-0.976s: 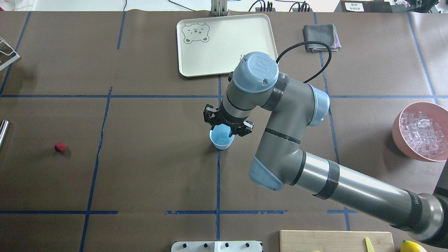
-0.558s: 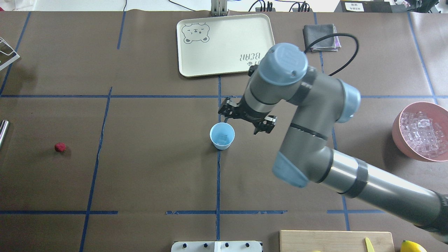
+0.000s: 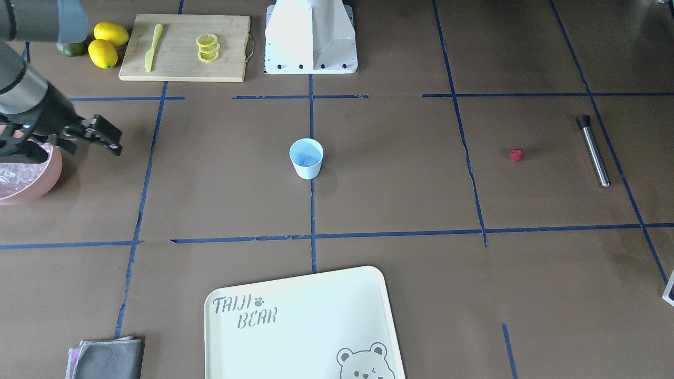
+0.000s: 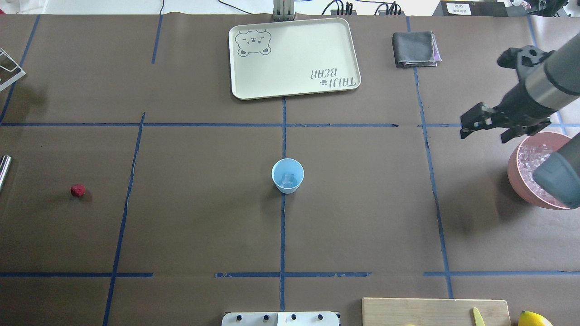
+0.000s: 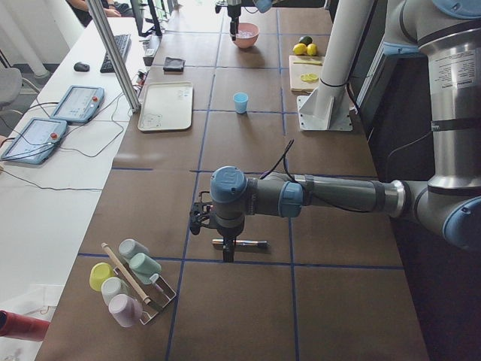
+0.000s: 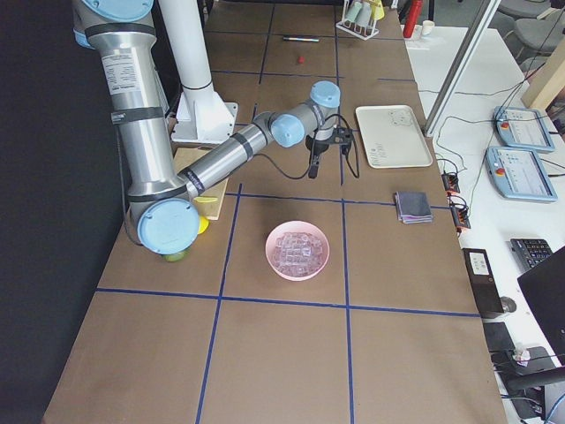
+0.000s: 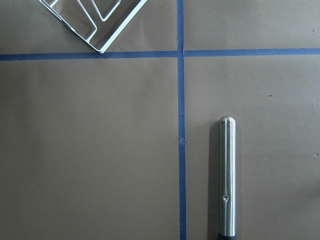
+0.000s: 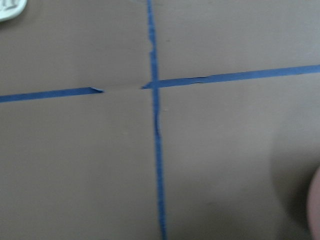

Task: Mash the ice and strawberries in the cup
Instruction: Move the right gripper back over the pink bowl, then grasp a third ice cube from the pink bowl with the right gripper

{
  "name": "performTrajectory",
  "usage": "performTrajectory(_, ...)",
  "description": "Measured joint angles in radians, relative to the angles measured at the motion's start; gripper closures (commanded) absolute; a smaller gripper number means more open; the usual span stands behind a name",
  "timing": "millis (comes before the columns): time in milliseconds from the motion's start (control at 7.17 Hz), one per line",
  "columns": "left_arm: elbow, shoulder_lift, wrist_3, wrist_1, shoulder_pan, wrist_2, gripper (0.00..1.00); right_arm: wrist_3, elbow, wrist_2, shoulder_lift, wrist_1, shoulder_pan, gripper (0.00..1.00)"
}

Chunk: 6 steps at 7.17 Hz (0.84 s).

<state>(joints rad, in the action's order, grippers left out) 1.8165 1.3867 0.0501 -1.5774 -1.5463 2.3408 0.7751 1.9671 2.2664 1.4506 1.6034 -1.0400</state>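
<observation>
Robotics lab, test-cell type. Signs: UR arms (image 5: 338,195) on a white pedestal (image 3: 310,37) fixed to a long counter (image 4: 204,217), which is papered brown & gridded w/ blue tape (image 4: 282,235). Out past the right arm's fingers (image 4: 469,127), over the counter's far edge, a white side desk (image 5: 45,188) w/ 2 teach pendants (image 5: 75,103), keyboard (image 6: 530,252), loose cables (image 4: 337,7). Alu frame post (image 5: 101,19) stands betw. desk & counter.
</observation>
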Motion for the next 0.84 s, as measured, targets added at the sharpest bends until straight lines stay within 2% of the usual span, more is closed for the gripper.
performTrajectory(418, 0.003, 0.000, 0.001, 0.000, 0.000, 0.000, 0.00, -0.205, -0.074, -0.024, 0.122, -0.022, -0.101, 0.04)
performTrajectory(837, 0.002, 0.000, 0.001, -0.001, 0.000, 0.000, 0.00, -0.245, -0.202, -0.029, 0.192, -0.194, -0.121, 0.05)
